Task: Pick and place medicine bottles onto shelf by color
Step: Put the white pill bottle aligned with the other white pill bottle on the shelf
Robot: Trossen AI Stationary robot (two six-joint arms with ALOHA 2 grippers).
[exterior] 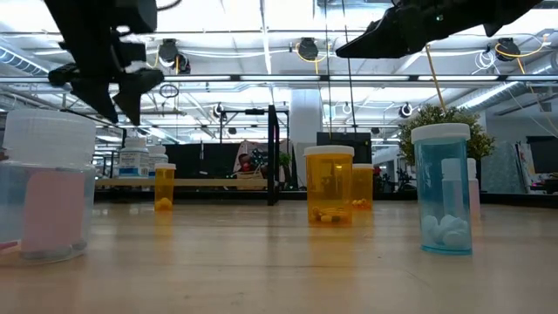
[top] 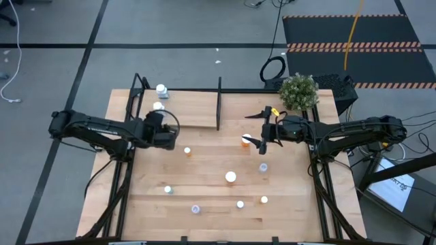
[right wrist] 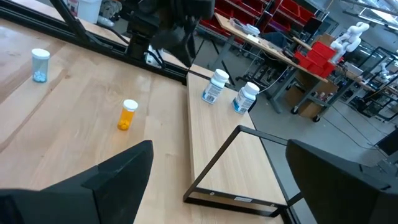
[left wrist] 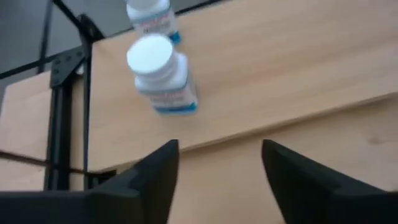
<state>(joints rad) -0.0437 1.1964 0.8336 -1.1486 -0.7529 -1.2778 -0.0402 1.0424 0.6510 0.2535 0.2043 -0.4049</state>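
Though both white bottles [left wrist: 163, 74] on the shelf [left wrist: 280, 68] carry printed labels with a blue band at the foot, the lettering is too blurred to read. They stand upright, caps up, side by side at the shelf's left end near its black corner post [top: 136, 85]. The left gripper [left wrist: 217, 168] hangs just in front of the shelf edge, its fingers parted with nothing between them and the nearer white bottle a little beyond.

Out on the table [top: 286, 218], the loose bottles also stand upright. The low view shows what the overhead one cannot: an orange bottle [exterior: 329, 185] with pills at its bottom, a pale blue bottle [exterior: 445, 187] holding white pills, and a large clear one [exterior: 48, 185] with a pink inside, close to the lens. From above they read only as scattered caps.

The right gripper [top: 261, 128] hovers right of the shelf's black divider [top: 219, 102], fingers spread wide and empty, an orange bottle [top: 246, 141] just beside it. Its wrist view shows another small orange bottle [right wrist: 127, 114] and a blue one [right wrist: 40, 65] standing apart.
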